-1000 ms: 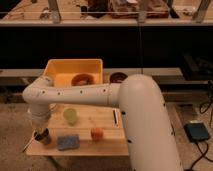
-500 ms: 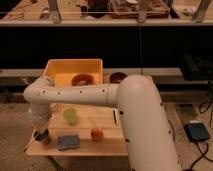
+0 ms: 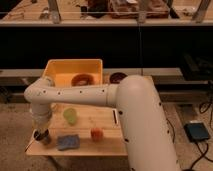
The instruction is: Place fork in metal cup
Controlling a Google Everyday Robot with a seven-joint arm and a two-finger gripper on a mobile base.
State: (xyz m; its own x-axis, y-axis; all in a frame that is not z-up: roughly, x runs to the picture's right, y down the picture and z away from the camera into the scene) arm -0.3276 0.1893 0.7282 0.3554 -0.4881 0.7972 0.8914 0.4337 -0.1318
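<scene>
- The white arm's gripper (image 3: 41,131) has dropped a little lower than half a second ago, right over the small dull grey steel metal cup (image 3: 44,138) at the wooden table's (image 3: 107,145) front left corner.
- Cannot tell if the slim silver fork is held or already in the cup.
- Likely the insertion step.
- Beside the gripper: green translucent cup (image 3: 70,116), blue sponge (image 3: 67,142), small orange block (image 3: 96,134); yellow bin (image 3: 72,75) behind.

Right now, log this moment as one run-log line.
gripper: low over metal cup, table's front-left corner | fork: cannot tell if held or in metal cup | green cup: beside, untouched
</scene>
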